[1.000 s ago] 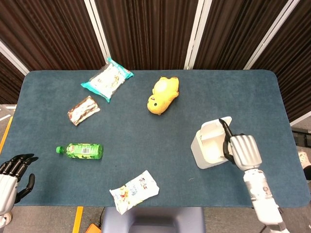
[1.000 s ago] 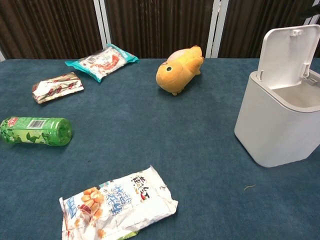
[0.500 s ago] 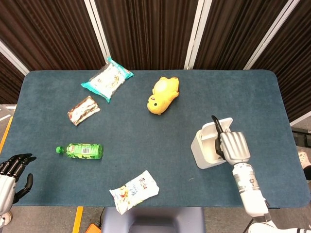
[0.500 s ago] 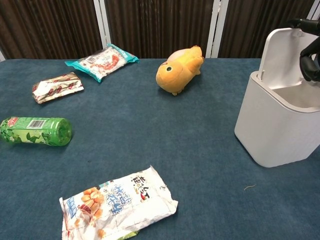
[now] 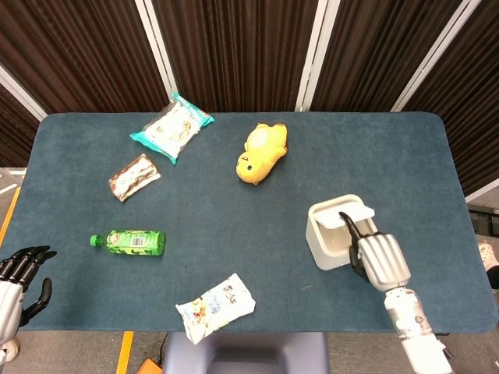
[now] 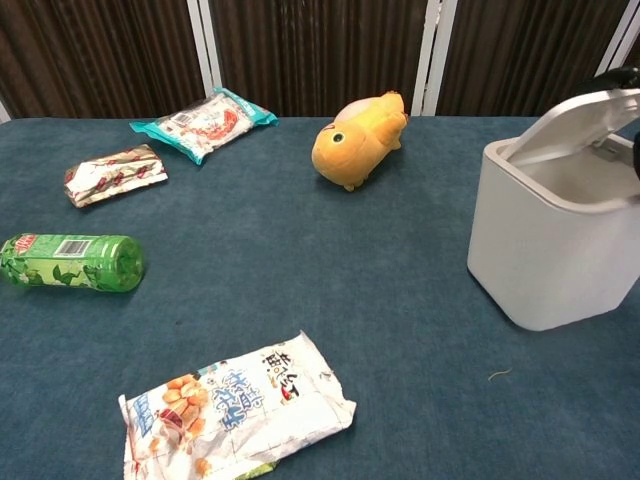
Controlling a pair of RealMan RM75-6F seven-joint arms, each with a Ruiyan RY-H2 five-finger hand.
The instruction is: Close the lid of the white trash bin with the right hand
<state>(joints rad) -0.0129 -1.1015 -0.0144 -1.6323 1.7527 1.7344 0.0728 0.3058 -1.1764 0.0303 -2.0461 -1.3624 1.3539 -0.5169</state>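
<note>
The right hand point(image 5: 380, 257), fingers pressed on the white trash bin's lid point(image 6: 578, 115), has tipped it from upright to half-shut; no writing readable.

— What setting is shown?
— A staged test area: a blue-covered table point(image 5: 234, 226) against dark pleated curtains point(image 5: 234, 47) with white uprights point(image 5: 312, 51), yellow floor tape point(image 5: 125, 347) by the tabletop's near-left corner, unrelated items scattered on top.

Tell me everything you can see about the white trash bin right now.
The white plastic trash bin is a smooth box with rounded corners, upright on the blue table's right side. Its hinged lid is tilted partway down, leaving a gap. The right robot hand is over it, a dark finger on the lid.
</note>
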